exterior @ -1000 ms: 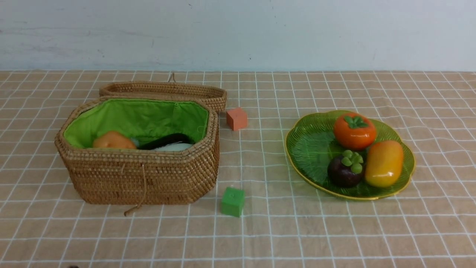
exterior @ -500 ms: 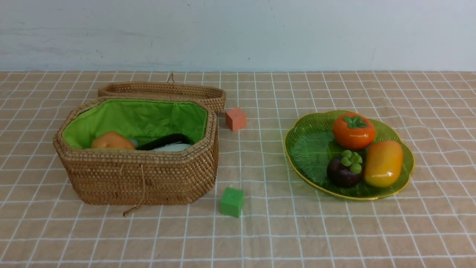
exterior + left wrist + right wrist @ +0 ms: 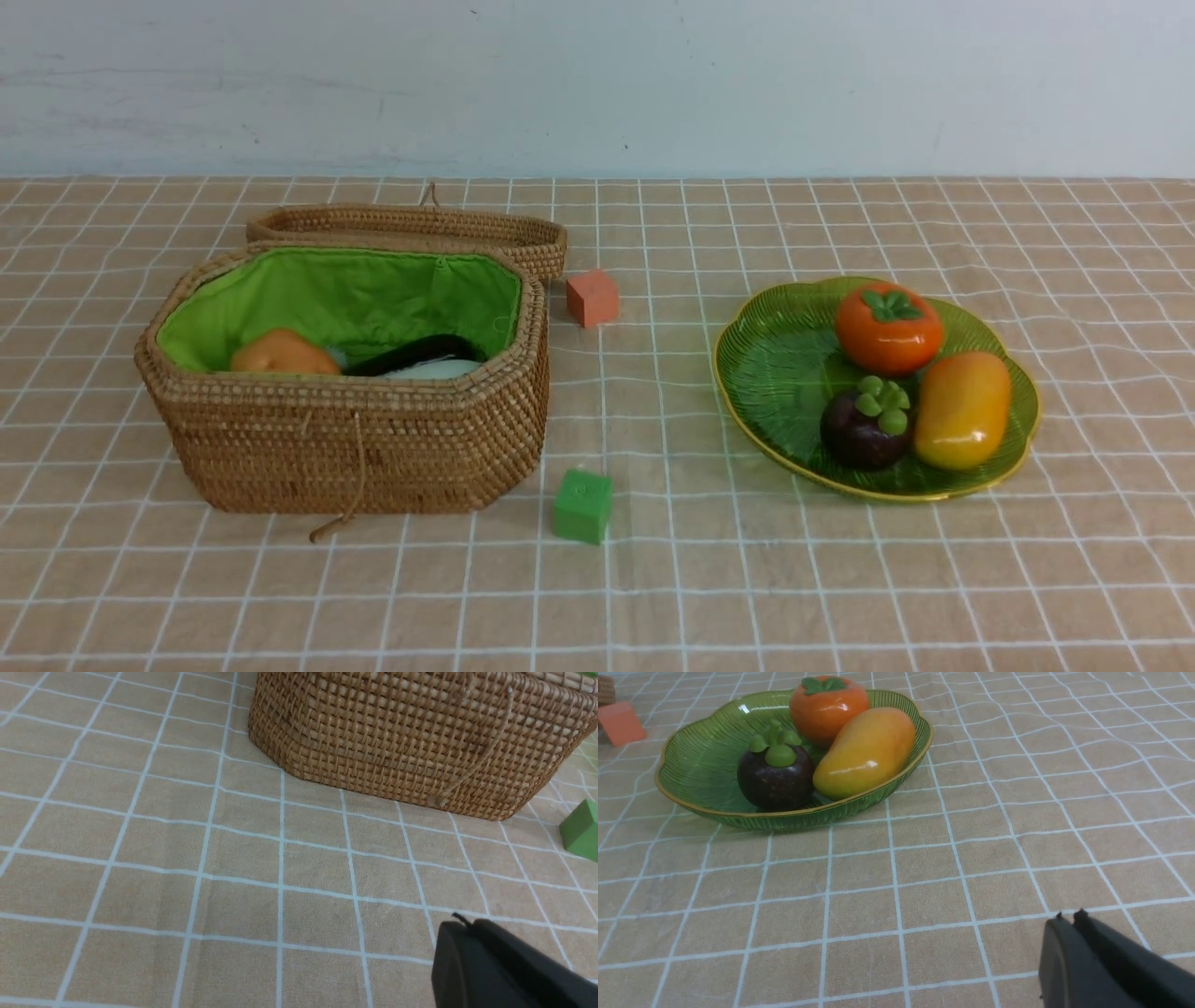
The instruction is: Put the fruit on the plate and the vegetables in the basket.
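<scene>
matte black fingers [image 3: 472, 952] with rounded tips on both wrists.

Neither arm shows in the front view. The left gripper [image 3: 460, 924] appears only at the lower right of the left wrist frame, its dark jaws pressed together and empty. The right gripper [image 3: 1066, 919] sits at the lower right of the right wrist frame, jaws likewise closed, holding nothing.

Inside the octagonal woven wicker basket [image 3: 345, 439], its near wall hides all but the tops of a tan-orange lumpy potato [image 3: 283, 354], a dark purple eggplant [image 3: 420, 352] and a white radish [image 3: 434, 370]; a green cube [image 3: 584, 830] stands whole in view to the basket's right.
</scene>
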Motion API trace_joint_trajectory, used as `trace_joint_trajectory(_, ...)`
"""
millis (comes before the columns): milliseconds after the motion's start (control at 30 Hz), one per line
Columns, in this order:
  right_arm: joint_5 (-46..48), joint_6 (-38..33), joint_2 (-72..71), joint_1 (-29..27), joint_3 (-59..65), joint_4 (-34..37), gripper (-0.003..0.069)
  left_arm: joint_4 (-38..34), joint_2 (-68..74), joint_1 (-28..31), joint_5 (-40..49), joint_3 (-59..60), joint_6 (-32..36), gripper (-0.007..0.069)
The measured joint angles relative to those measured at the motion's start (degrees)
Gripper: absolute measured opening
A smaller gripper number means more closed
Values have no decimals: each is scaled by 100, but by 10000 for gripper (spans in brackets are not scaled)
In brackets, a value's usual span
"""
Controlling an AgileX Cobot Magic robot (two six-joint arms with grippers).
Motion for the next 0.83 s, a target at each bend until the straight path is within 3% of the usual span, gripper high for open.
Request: trace_joint_trajectory(833,0,0,0,0,0,0,56,-31,0,0,0,0,0,-5)
